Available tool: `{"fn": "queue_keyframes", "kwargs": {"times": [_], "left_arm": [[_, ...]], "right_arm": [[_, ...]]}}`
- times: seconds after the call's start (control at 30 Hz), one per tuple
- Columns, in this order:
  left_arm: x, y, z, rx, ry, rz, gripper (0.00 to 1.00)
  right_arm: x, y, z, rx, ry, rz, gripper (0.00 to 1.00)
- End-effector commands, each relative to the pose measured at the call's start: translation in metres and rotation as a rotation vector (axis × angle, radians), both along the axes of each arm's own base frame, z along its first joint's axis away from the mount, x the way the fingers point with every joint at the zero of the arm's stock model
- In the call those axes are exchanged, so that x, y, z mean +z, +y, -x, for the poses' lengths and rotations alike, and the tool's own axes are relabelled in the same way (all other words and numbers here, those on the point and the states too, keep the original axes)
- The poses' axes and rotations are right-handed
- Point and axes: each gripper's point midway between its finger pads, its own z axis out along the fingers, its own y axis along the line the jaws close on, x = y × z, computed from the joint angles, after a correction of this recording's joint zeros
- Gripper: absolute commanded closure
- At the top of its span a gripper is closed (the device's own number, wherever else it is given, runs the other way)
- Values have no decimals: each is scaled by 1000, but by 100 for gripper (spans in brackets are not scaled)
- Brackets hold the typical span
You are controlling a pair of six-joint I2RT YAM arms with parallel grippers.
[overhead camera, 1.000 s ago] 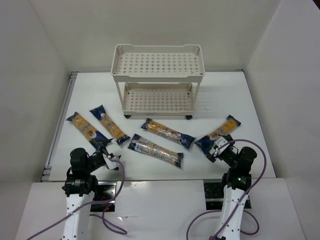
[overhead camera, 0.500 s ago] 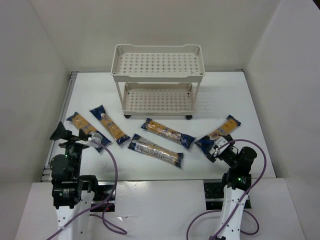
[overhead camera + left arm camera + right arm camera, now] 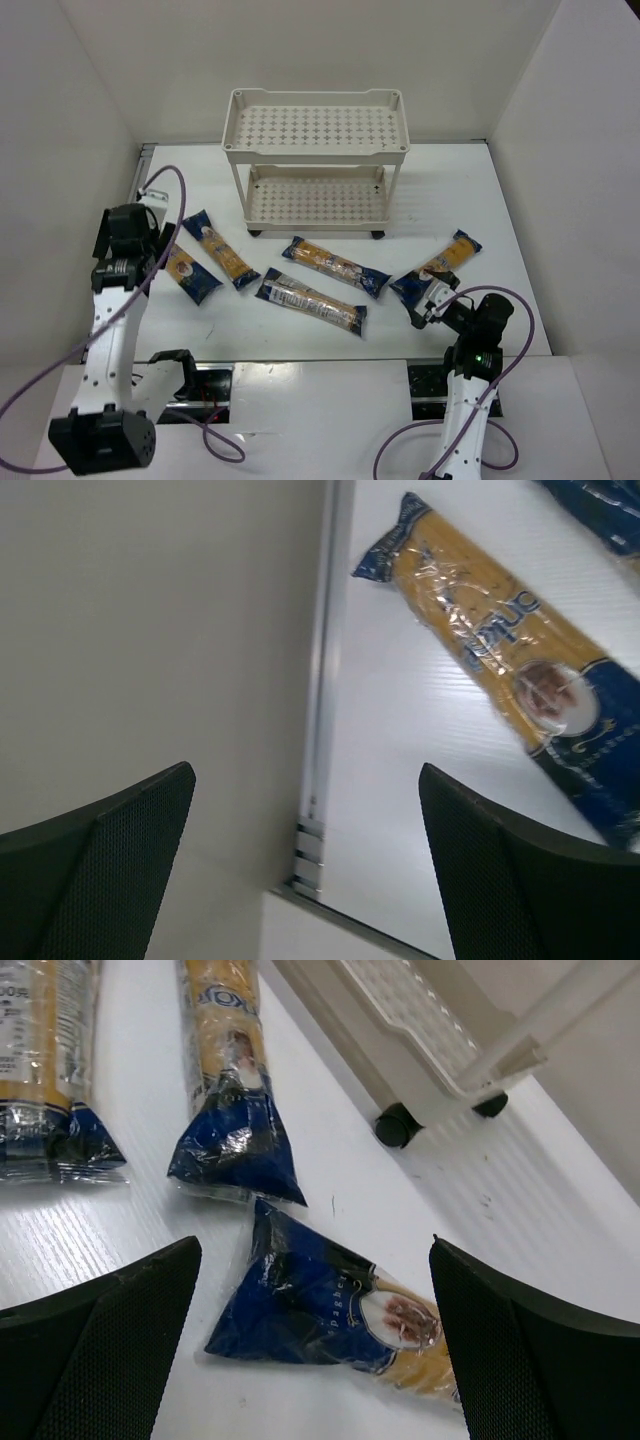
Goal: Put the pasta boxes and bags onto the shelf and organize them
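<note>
**Fig.** Progress: nil. All five pasta packets (image 3: pixel 335 265) lie on the table (image 3: pixel 500 200); the shelf (image 3: pixel 318 153), at 12 o'clock, has nothing on either tier. L gripper (image 3: pixel 305 775): fingers spread wide, nothing held, raised over the 9 o'clock packet (image 3: pixel 500 650), no contact. R gripper (image 3: pixel 315 1250): likewise fully apart and empty, low over the blue end of the 3 o'clock packet (image 3: pixel 320 1310). Remaining: every pick & placement.

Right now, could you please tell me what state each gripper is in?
Left gripper: open, holding nothing.
Right gripper: open, holding nothing.
</note>
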Motion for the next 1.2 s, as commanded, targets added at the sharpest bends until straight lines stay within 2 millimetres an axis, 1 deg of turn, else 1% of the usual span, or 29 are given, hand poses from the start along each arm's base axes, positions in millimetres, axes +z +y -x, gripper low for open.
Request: {"fn": "queue_keyframes", "kwargs": {"times": [0.0, 0.07, 0.1, 0.13, 0.17, 0.2, 0.23, 0.27, 0.3, 0.33, 0.37, 0.4, 0.43, 0.47, 0.5, 0.53, 0.57, 0.6, 0.63, 0.67, 0.7, 0.73, 0.77, 0.8, 0.87, 0.93, 1.03, 1.1, 1.17], "left_arm": [[-7, -14, -1, 109, 13, 233, 0], [-21, -11, -10, 147, 75, 253, 0], [-14, -5, -14, 177, 72, 263, 0], [-10, -5, -20, 193, 75, 295, 0], [-19, -12, -36, 174, 118, 371, 0], [-14, -16, -44, 195, 108, 434, 0], [13, -19, -66, 173, 31, 467, 0], [2, -22, -78, 172, 62, 541, 0], [-1, -23, -84, 207, 58, 605, 0], [-7, -11, -86, 262, 49, 658, 0], [-35, -8, -83, 318, 113, 730, 0], [-52, -11, -80, 345, 139, 831, 2], [-69, 2, -69, 455, 141, 917, 4], [-91, 2, -63, 500, 181, 977, 4], [-102, 1, -60, 522, 194, 1015, 5], [-113, -2, -53, 539, 229, 1026, 6], [-115, -5, -55, 543, 234, 1047, 7], [-120, -7, -55, 545, 249, 1059, 7], [-120, -14, -61, 528, 244, 1109, 9], [-125, -18, -62, 539, 259, 1142, 9], [-127, -19, -65, 543, 257, 1157, 9], [-134, -18, -67, 548, 267, 1160, 9], [-137, -17, -69, 558, 265, 1165, 9], [-137, -19, -71, 546, 262, 1161, 9], [-148, -18, -73, 559, 288, 1139, 9], [-157, -24, -76, 562, 313, 1109, 9], [-175, -19, -73, 613, 348, 1067, 9], [-180, -8, -74, 642, 351, 1018, 9], [-188, -8, -78, 645, 372, 1032, 9]], "right_arm": [[15, 12, 5, 115, -143, 88, 0], [17, 4, 1, 87, -200, 189, 0], [23, -2, -4, 32, -171, 155, 0], [44, -5, -6, 4, -219, 174, 0], [52, -9, -7, -22, -235, 188, 0], [62, -21, -14, -96, -260, 213, 0], [74, -28, -18, -165, -249, 162, 0], [104, -39, -24, -248, -338, 148, 0], [113, -51, -27, -327, -352, 120, 0], [127, -73, -30, -471, -363, 88, 0], [132, -83, -31, -525, -366, 88, 0], [124, -89, -29, -566, -312, 85, 0], [125, -99, -27, -623, -285, 97, 0], [117, -104, -28, -656, -224, 85, 0], [109, -109, -28, -686, -171, 70, 0], [112, -114, -29, -715, -150, 51, 0], [98, -124, -37, -772, -54, 9, 0], [94, -130, -42, -800, -8, -14, 0], [109, -136, -52, -830, -12, -44, 0], [109, -149, -60, -893, 38, -74, 0], [73, -158, -80, -949, 247, -148, 0], [98, -168, -97, -996, 263, -198, 0], [94, -172, -109, -1028, 334, -228, 0], [78, -174, -121, -1055, 432, -270, 0], [107, -165, -132, -986, 347, -307, 0], [114, -161, -133, -988, 321, -353, 0], [99, -171, -133, -1067, 376, -366, 0], [95, -175, -130, -1089, 387, -348, 0], [95, -183, -127, -1138, 376, -338, 0]]}}
